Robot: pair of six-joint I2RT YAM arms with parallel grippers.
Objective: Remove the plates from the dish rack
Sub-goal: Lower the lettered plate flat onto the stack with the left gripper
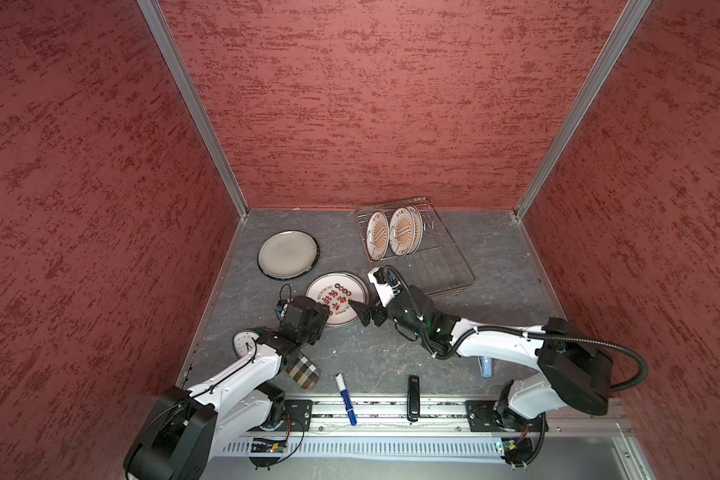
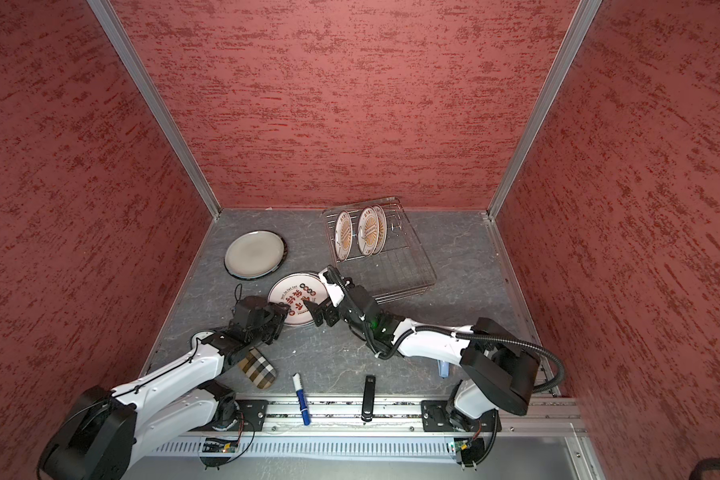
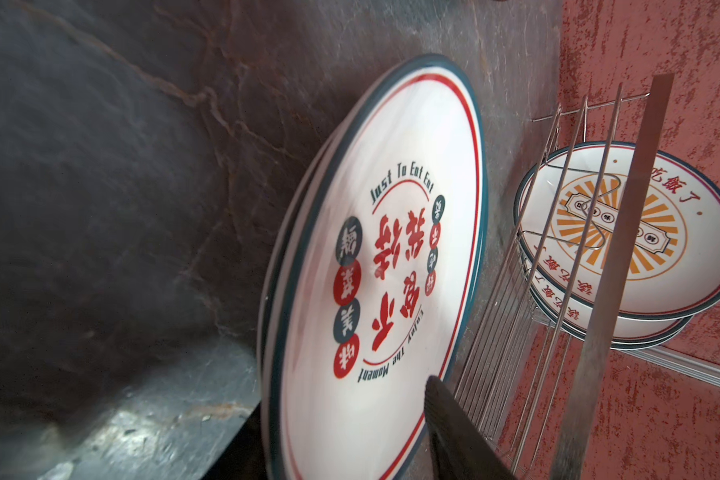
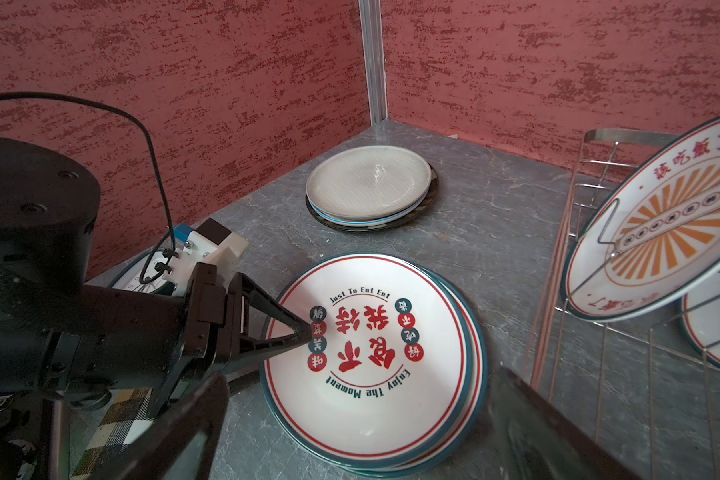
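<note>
Nearest, a blue marker [image 1: 346,399] and a black stapler [image 1: 413,398] are laid across the front rail [image 1: 383,409], well apart from each other. Just beyond, a plaid pouch [image 1: 302,372] is seen beside the left arm, and a white-faced clock [image 1: 244,343] is partly covered by that arm.

Further in, on the grey stone-patterned table [image 1: 391,357], a stack of red-lettered plates [image 1: 337,295] is found lying flat, just beside the near left corner of the dish rack [image 1: 441,270]. The left gripper [image 1: 325,314] is placed at the stack's left edge. One finger [image 4: 304,332] is laid over the top plate's face, while the other is hidden, so whether the rim is gripped cannot be told. The right gripper [image 4: 362,376] is held at the stack's right side; its fingers are spread wide and nothing is held.

Beyond and to the left, a grey plate [image 1: 287,253] is set on top of at least two more plates, one blue-edged and one dark-rimmed, well apart from the rack.

Farthest, the dish rack is seen by the back wall, turned at an angle. Three sunburst plates [image 1: 404,228] are stood upright between the prongs at its far end.
</note>
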